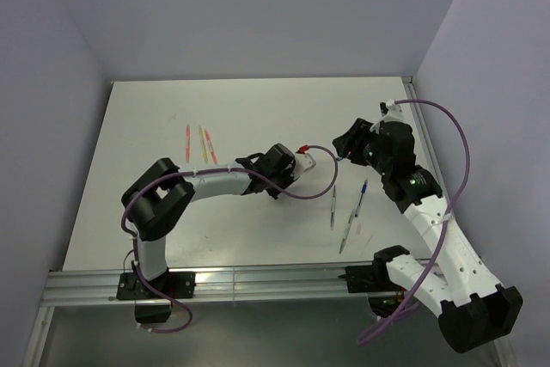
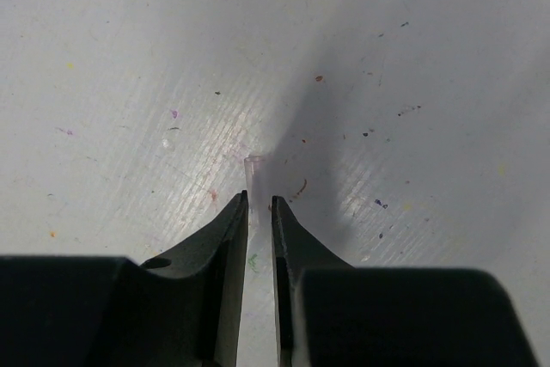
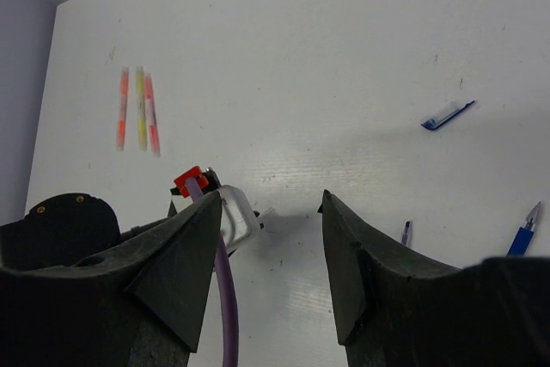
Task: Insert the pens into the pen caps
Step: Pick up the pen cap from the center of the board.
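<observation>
On the white bench (image 1: pixel 258 109) our left jaws stand slightly open over a pale cap (image 2: pixel 252 176); our right jaws stand spread; three pens (image 1: pixel 204 145) lie apart.

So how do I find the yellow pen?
Look at the white table, toward its far left part. Three thin pens lie there side by side. The yellow pen is the middle one, between the orange pen and the red-pink pen.

The table (image 2: pixel 129 58) looks finely ribbed with a soft sheen; the left gripper (image 2: pixel 259 198) is matt black plastic, the pen cap (image 2: pixel 253 169) translucent plastic, the rail (image 1: pixel 258 279) bare metal
</observation>
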Robot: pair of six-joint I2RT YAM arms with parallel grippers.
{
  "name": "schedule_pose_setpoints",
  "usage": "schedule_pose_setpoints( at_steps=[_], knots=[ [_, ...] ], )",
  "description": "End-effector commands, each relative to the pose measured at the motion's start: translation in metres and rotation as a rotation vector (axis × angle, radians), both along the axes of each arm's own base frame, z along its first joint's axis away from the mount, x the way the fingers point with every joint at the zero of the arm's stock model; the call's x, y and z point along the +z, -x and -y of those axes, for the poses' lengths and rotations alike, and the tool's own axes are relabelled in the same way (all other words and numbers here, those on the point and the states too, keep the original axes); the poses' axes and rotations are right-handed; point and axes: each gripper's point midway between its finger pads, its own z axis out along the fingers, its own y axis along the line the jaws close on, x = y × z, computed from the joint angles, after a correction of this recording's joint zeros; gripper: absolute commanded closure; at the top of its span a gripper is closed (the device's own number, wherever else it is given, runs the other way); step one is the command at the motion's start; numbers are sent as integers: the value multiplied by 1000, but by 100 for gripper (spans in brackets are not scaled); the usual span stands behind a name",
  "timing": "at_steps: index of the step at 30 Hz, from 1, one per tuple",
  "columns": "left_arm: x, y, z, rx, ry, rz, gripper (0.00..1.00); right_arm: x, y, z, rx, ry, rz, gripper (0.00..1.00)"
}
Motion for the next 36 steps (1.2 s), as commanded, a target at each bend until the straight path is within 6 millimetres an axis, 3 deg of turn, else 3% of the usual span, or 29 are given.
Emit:
schedule_pose_setpoints(
  at_steps=[1, 9, 12, 18, 23, 25, 26, 27, 32, 34, 36],
  knots=[
    [20, -4, 13, -8, 78, 26, 78, 13, -5, 5, -27, -8, 62, 42],
    [31, -13, 2, 66, 65, 59, 77, 25, -4, 8, -31, 10, 90, 41],
    [64, -23, -3, 158, 149, 95, 72, 32, -6, 13, -43, 38, 115, 39],
    [135, -39, -14, 390, 354, 147, 60, 33, -11, -5, 76, 48, 138, 38],
    [153, -45, -40, 653, 388, 123, 61, 19, -17, -44, 339, 76, 107, 39],
    [163, -44, -51, 771, 446, 83, 61, -11, -29, -46, 345, 146, 17, 40],
    [162, -42, -61, 820, 430, 67, 60, -13, -28, -58, 384, 213, 23, 40],
    [169, -37, -65, 850, 472, 44, 60, -35, -36, -57, 358, 288, -31, 42],
    [171, -31, -103, 955, 527, -20, 55, -83, -32, -90, 531, 492, -111, 46],
    [182, -28, -114, 955, 584, -41, 53, -109, -28, -104, 608, 556, -155, 47],
    [188, -23, -124, 948, 610, -41, 53, -116, -28, -117, 668, 609, -158, 46]
  ],
)
